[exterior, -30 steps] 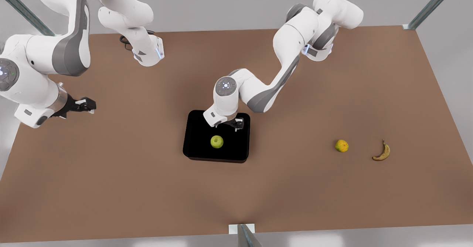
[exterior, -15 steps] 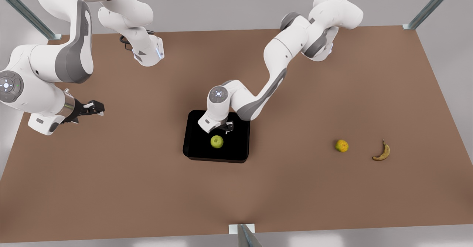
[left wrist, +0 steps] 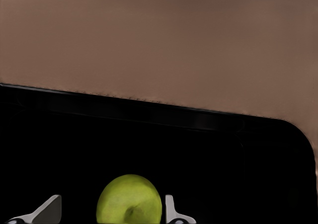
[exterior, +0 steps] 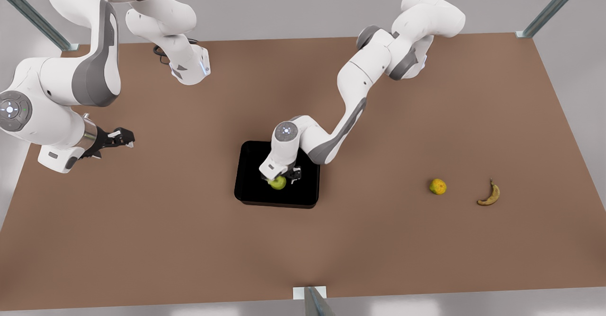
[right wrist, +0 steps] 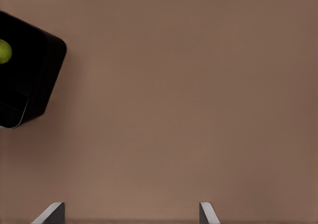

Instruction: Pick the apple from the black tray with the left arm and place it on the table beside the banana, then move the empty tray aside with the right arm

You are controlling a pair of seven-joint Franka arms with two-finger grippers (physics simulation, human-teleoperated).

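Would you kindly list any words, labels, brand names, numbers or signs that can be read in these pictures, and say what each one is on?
None: no readable text anywhere.
The black tray, the apple, the banana, the orange fruit and the table are all bare of lettering.
The small grey patches on the arms' white casings near the left gripper and the right gripper show no legible characters.

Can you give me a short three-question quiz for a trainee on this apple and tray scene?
1. True or false: the apple lies in the black tray.
2. Which fruit lies nearer the banana? A) the apple B) the orange fruit
3. Fill in: the left gripper has its fingers open on either side of the ____, while the right gripper waits open over the table.

Key: 1 true; 2 B; 3 apple.
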